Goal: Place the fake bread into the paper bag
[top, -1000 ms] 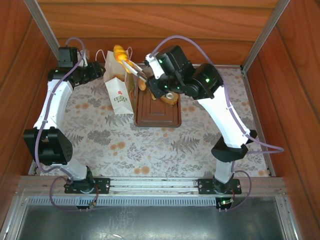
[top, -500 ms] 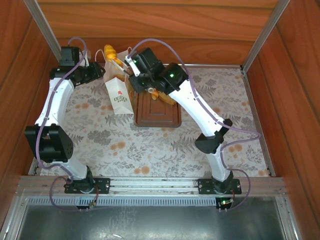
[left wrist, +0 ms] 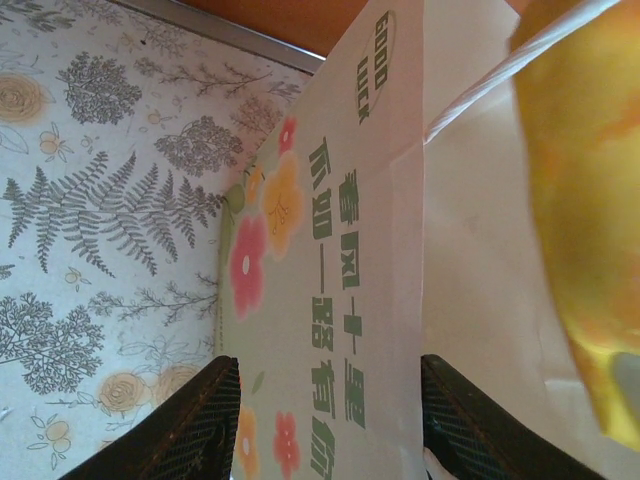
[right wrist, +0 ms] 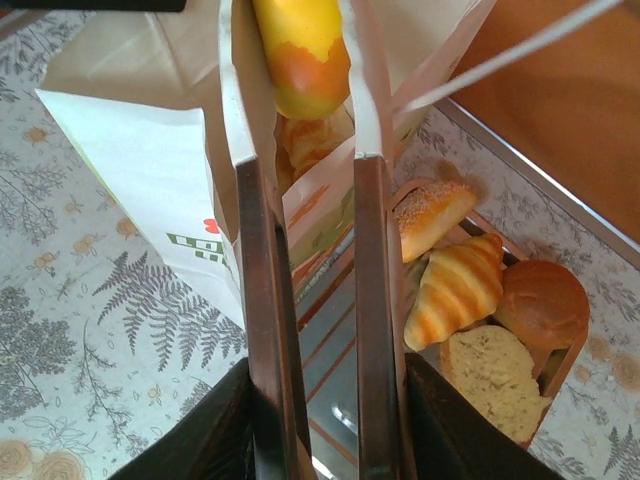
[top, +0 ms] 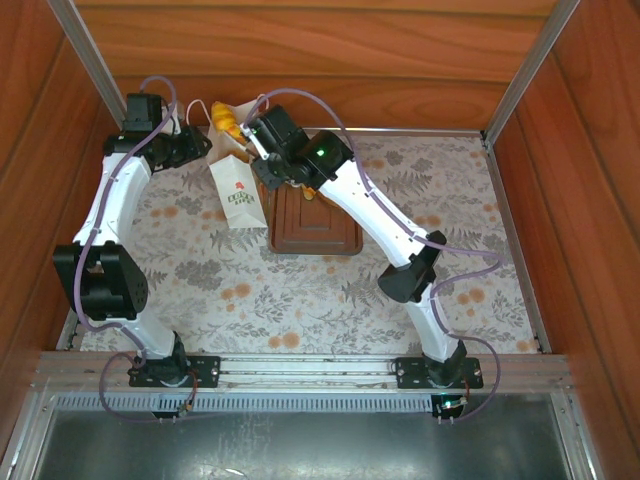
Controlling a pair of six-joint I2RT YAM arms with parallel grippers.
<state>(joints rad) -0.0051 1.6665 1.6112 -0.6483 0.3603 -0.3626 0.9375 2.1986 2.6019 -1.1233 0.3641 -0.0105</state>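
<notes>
Floral-print tablecloth [top: 300, 300]. Right gripper [right wrist: 325, 400] clamps thin metal tongs [right wrist: 262, 280] pinching a golden-yellow toy roll [right wrist: 300, 50] at the mouth of the tall white paper bag [top: 238, 190]. Left gripper [left wrist: 328, 385] straddles the bag, grip unclear

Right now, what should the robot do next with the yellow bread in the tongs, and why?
Probably loosen the right claw a little so the tongs spread and let go of the yellow bread. It is pinched between the tong tips right over the open mouth of the paper bag, where another pastry already lies, so it should drop straight in.
</notes>
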